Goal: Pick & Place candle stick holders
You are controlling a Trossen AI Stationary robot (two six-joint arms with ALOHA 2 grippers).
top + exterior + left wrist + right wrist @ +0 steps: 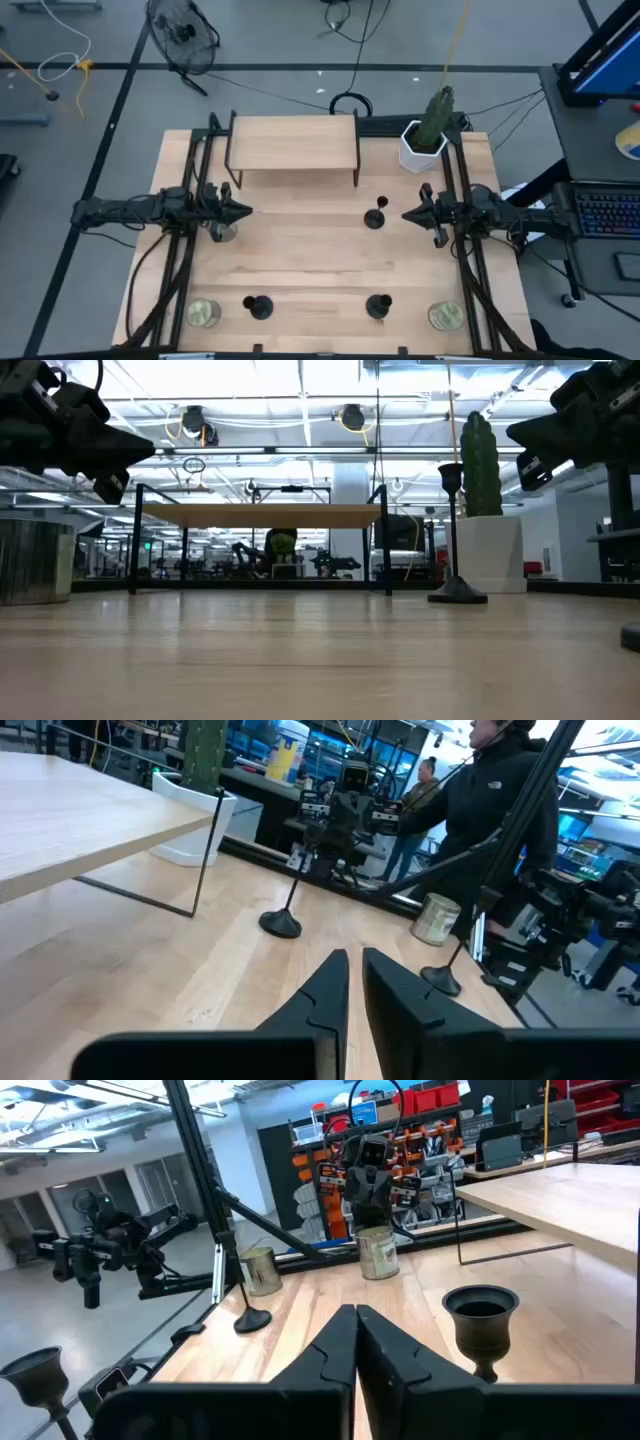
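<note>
The pale blond wooden table top (300,250) shows long plank stripes in slightly differing tones of beige. Between the two black grippers, nearer the right gripper (408,213), stands a small black metal candle stick holder (375,215). Two more black candle stick holders (259,306) (378,305) stand on the same light wood, well apart from both grippers. Just beside the left gripper (246,211) sits a greenish-gold round metal tin can (222,231); two further cans (204,313) (446,316) show the same yellow-green tint. Near the right gripper, a white hexagonal pot (421,148) carries a dull green cactus (435,115). The low wooden shelf (293,143) is light beige on thin black metal legs.
</note>
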